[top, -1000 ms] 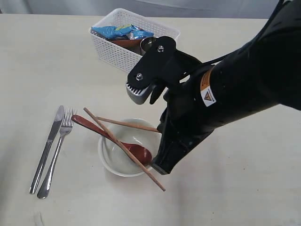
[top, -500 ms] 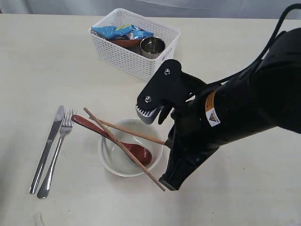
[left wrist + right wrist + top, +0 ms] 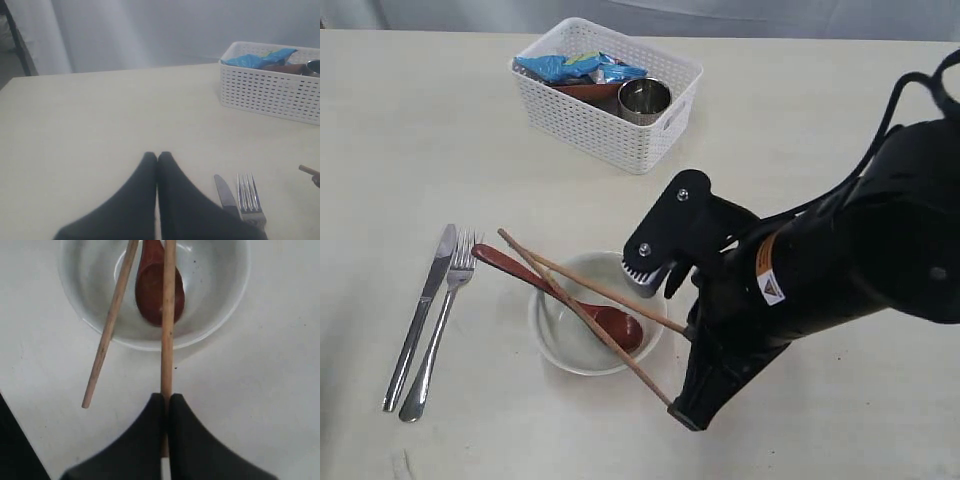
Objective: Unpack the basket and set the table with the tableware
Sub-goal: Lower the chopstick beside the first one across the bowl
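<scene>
On table (image 3: 440,130), basket (image 3: 580,122) holds cup (image 3: 644,98) and bag (image 3: 575,67), bowl (image 3: 546,346) holds spoon (image 3: 612,325); right hand (image 3: 165,399) pinches chopstick (image 3: 168,315), left hand (image 3: 157,156) closed

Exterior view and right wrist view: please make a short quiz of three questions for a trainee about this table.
1. True or false: the cup is inside the basket.
2. In the exterior view, what lies left of the bowl? A. knife and fork B. a bottle C. a napkin
3. What do the right fingers pinch?
Key: 1 true; 2 A; 3 a chopstick.
</scene>
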`<state>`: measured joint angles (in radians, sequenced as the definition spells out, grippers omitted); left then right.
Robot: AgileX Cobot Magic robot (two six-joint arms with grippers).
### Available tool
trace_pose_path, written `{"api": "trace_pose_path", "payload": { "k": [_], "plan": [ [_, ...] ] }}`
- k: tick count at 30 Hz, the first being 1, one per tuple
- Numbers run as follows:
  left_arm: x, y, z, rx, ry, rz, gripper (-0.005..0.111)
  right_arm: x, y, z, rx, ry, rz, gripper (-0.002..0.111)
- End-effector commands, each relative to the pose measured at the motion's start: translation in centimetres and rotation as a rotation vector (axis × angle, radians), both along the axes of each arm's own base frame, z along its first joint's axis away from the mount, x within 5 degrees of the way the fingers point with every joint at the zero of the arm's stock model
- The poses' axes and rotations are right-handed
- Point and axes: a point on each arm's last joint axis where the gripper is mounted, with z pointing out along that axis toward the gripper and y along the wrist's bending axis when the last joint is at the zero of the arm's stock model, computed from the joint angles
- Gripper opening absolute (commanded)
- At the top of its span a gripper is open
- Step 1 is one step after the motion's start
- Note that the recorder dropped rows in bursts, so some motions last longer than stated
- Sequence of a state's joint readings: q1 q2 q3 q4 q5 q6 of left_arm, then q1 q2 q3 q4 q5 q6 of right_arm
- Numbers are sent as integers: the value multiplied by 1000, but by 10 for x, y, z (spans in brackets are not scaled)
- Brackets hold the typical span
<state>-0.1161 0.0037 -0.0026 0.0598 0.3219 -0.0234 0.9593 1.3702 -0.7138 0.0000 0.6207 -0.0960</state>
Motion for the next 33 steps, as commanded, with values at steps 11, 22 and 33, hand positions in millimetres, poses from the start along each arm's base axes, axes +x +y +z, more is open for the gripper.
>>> {"api": "trace_pose_path", "payload": {
  "k": [11, 22, 33],
  "plan": [
    [0, 0, -1, -3, -2, 2, 0, 6, 9, -18, -10, 8, 0, 0],
    [0, 0, -1, -3, -2, 2, 0, 11, 16, 9, -33, 9, 32, 7],
    [0, 0, -1, -3, -2, 2, 0, 38, 56, 44, -14, 113, -24, 48]
  ]
}}
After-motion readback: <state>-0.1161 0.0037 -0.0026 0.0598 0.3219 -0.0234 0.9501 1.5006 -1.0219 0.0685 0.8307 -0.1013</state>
